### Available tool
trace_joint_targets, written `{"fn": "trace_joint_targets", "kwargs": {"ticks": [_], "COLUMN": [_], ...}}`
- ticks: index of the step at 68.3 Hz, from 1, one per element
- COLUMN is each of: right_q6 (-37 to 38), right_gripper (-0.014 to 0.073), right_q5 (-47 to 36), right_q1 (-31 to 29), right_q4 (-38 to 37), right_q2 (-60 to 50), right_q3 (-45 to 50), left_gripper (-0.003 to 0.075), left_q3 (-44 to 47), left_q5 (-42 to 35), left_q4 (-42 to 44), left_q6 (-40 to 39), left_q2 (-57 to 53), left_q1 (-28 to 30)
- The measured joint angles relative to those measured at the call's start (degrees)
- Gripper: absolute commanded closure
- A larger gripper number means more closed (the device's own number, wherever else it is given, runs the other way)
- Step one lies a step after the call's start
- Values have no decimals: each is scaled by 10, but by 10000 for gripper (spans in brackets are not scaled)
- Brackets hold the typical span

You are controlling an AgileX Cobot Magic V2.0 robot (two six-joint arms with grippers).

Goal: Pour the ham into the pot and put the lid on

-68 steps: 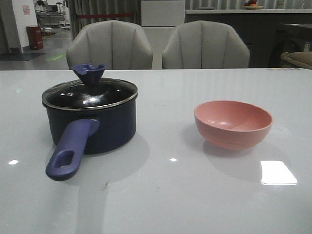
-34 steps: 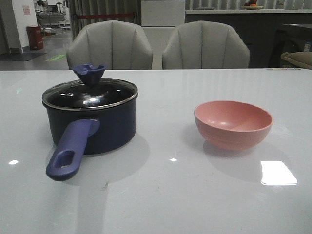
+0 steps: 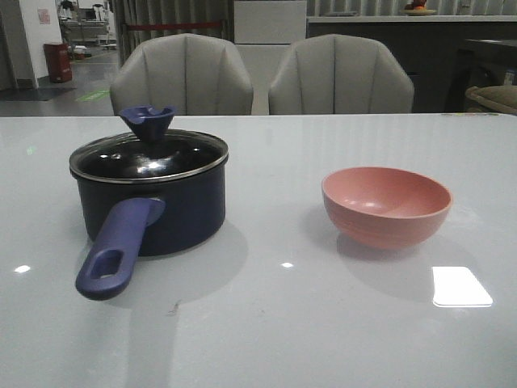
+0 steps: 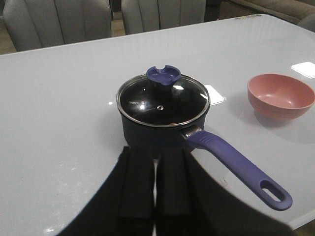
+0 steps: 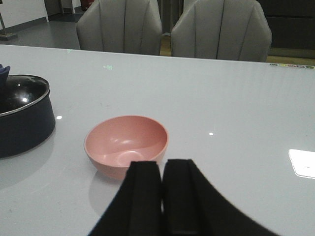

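The dark navy pot (image 3: 182,214) stands on the left of the table, its blue-purple handle (image 3: 117,246) pointing toward the front. The glass lid (image 3: 149,153) with the blue knob (image 3: 148,121) sits on the pot. The pink bowl (image 3: 386,204) stands to the right and looks empty. No ham shows in any view. Neither gripper is in the front view. My left gripper (image 4: 156,150) is shut and empty, just short of the pot (image 4: 142,135) and lid (image 4: 162,101). My right gripper (image 5: 162,164) is shut and empty, just short of the bowl (image 5: 126,142).
Two grey chairs (image 3: 182,74) (image 3: 339,74) stand behind the table's far edge. A bright white rectangular patch (image 3: 460,285) lies on the glossy table in front of the bowl. The pot's handle (image 4: 236,167) sticks out toward the bowl side in the left wrist view.
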Motion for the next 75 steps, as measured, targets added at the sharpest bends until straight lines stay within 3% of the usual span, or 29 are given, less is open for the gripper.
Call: {"fn": "trace_joint_targets", "kwargs": {"ticks": [26,50,75], "right_q6": [0,0,0], "right_gripper": [435,435,435], "right_q5": [0,0,0], "right_q1": [0,0,0], "right_q4": [0,0,0], "right_q2": [0,0,0], "right_q3": [0,0,0], "left_gripper": [600,600,600], "left_q3": [25,171,259], "left_q5": [-19,-210,-299], "left_q4": [0,12,12], "left_q6": [0,0,0], "left_q2": [-1,-87,-139], "left_q1": [7,163,201]}}
